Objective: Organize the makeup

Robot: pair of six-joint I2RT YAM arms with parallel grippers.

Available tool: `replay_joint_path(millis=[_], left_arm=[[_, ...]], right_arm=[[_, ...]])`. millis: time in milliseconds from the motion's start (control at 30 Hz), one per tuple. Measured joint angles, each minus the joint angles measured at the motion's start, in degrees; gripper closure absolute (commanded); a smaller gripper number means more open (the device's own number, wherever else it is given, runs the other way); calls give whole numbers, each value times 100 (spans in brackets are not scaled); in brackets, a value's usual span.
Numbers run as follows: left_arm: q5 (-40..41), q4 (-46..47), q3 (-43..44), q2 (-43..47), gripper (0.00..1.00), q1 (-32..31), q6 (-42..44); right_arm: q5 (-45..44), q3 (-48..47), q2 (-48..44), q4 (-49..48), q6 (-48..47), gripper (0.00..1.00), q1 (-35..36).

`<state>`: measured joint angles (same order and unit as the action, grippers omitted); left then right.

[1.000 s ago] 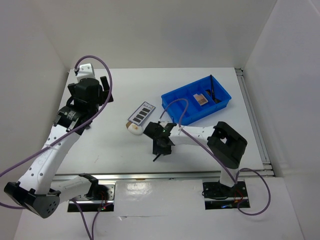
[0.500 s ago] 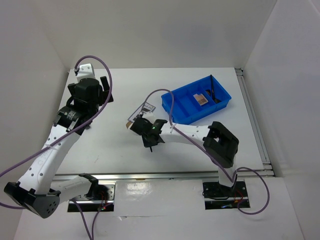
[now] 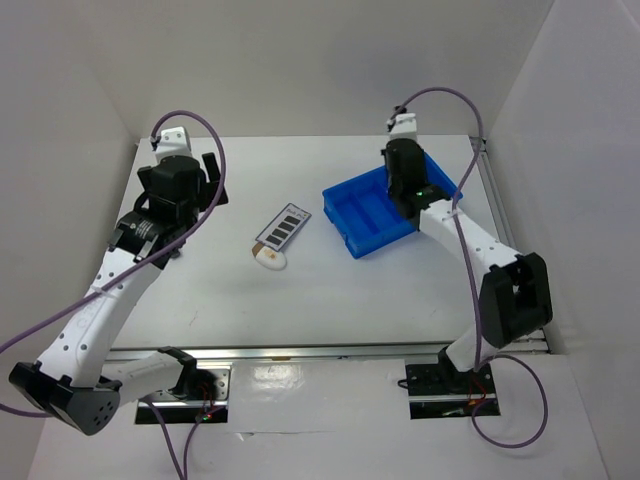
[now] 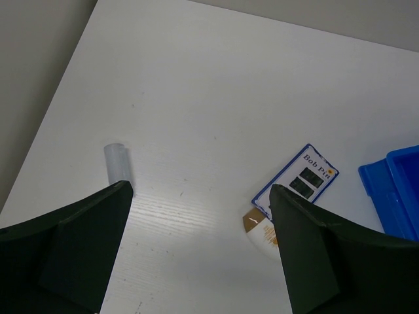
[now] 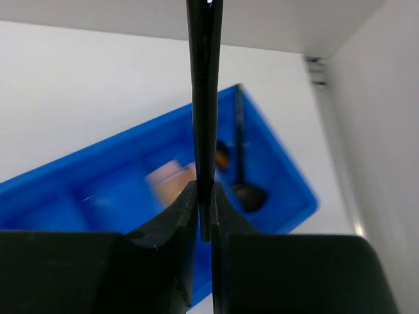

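Makeup count so far, as best I can judge: about halfway sorted. The blue compartmented plastic tray point(image 3: 345, 210) sits toward the far right corner of the worktop point(image 3: 330, 290). In the right wrist view it already has one thin black brush point(image 5: 239, 144) lying in its end compartment, plus a blurry pink/tan square compact point(image 5: 171, 180) in the one next to it. The right end effector point(image 5: 204, 196) is up over the tray with its fingers pinched tight on the second thin black brush point(image 5: 203, 78), which sticks straight out past the tips. I'd say that one is next to go in and hasn't been dropped yet. Left out on the bare worktop, about midway across and left of the tray, is the white rectangular Bob Pin card with dark squares. Right at its near end is the white egg-shaped sponge with the tan base point(image 3: 270, 258); can't tell whether they actually touch. The left end effector point(image 4: 200, 190) is wide open with nothing in it, hovering toward the far left corner, well apart from both. So that's three pieces to go after this brush, counting the pale tube on the left of the worktop.
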<state>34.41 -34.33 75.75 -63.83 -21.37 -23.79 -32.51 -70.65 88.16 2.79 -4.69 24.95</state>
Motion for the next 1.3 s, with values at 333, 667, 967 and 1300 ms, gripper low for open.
replay_joint_path(millis=[333,667,967,1300], left_arm=[[-74,0,114,-330,0,-2,9],[-179,7,348,-581,0,0,90],[-275,2,448,-627,0,-2,118],[-343,7,529,-627,0,0,118]], right_arm=[[199,-756,1751,-820,-1071,97,-1362],[162,-1528,2815,-382,-1143,96,-1762],[164,-1528,2815,105,-769,96,-1762],[68,-1283,2656,481,-402,96,-1762]])
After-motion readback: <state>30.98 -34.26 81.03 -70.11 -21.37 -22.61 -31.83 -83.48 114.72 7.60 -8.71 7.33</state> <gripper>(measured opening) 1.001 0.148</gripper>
